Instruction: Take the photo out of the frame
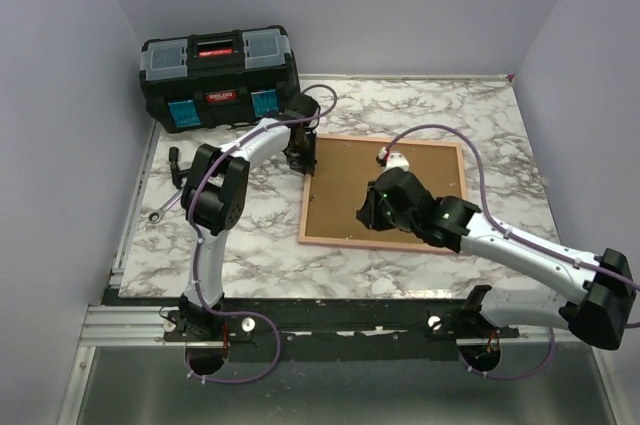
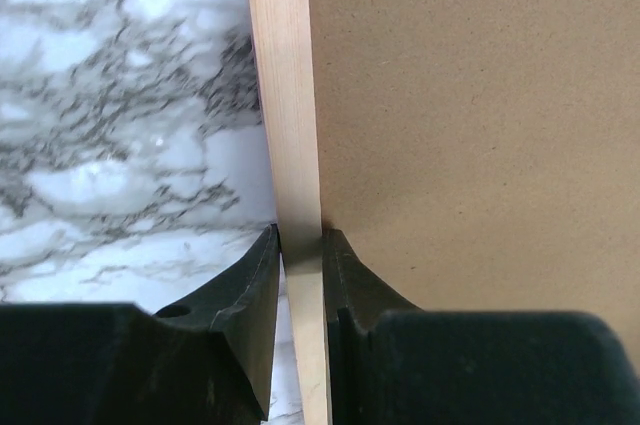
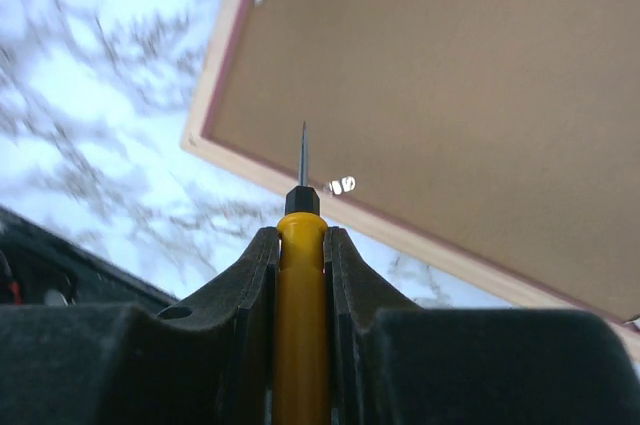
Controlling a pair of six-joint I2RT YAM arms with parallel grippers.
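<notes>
The left gripper (image 2: 300, 250) clamps the frame (image 2: 285, 95) by the rail nearest the tabletop's left edge — brace it there. The right gripper (image 3: 302, 237), pinching the screwdriver (image 3: 301, 335), should lever the metal tab (image 3: 342, 185) gently.

The frame (image 1: 335, 241) lies back-up on the marble table (image 1: 500, 135), a toolbox (image 1: 218, 75) behind it.

The left arm (image 1: 215, 195) and right arm (image 1: 520, 250) have white links, black joints, looping purple cables (image 1: 479, 177) and black jaws

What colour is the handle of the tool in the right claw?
Yellow, with a black collar; the screwdriver shows best in the right wrist view.
</notes>
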